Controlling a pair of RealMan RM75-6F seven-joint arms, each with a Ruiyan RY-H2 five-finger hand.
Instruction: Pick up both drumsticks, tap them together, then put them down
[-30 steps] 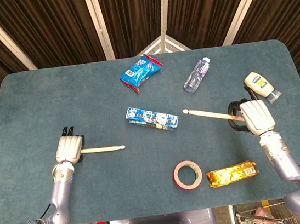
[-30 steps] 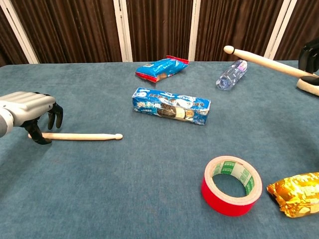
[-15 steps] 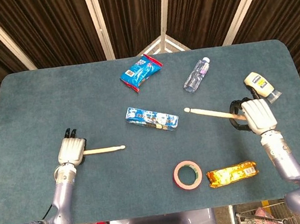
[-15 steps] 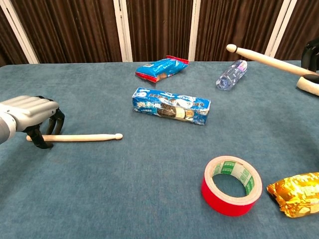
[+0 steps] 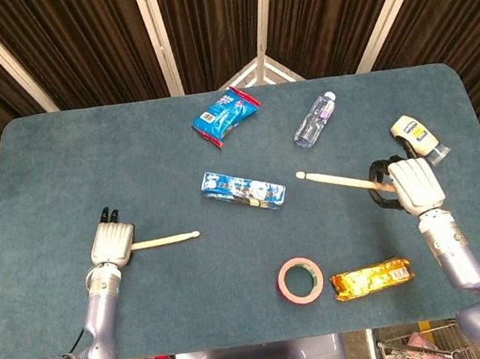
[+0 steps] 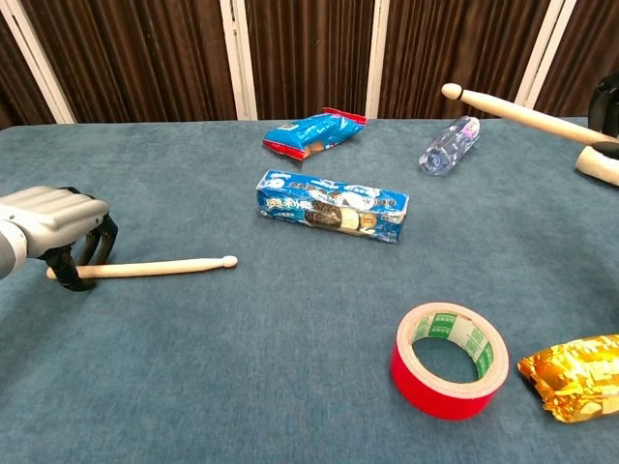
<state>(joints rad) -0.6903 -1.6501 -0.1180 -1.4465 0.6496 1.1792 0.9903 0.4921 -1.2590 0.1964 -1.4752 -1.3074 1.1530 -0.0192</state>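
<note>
At the left side of the blue table (image 5: pixel 60 159), the left hand (image 5: pixel 112 244) has its fingers curled around the butt of the left drumstick (image 5: pixel 166 240), whose tip points right and lies low over the cloth; whether the shaft touches the table cannot be told. Past its tip, toward the middle, lie a blue cookie box (image 5: pixel 242 189), a blue snack bag (image 5: pixel 225 116) farther back, and a red tape roll (image 5: pixel 300 280) near the front edge beside a gold wrapper (image 5: pixel 372 279). A water bottle (image 5: pixel 314 120) lies at the back right. The right drumstick (image 5: pixel 338 182) is lifted clear of the table, tip pointing left, its butt gripped in the right hand (image 5: pixel 413 186), near a mayonnaise bottle (image 5: pixel 417 136).
</note>
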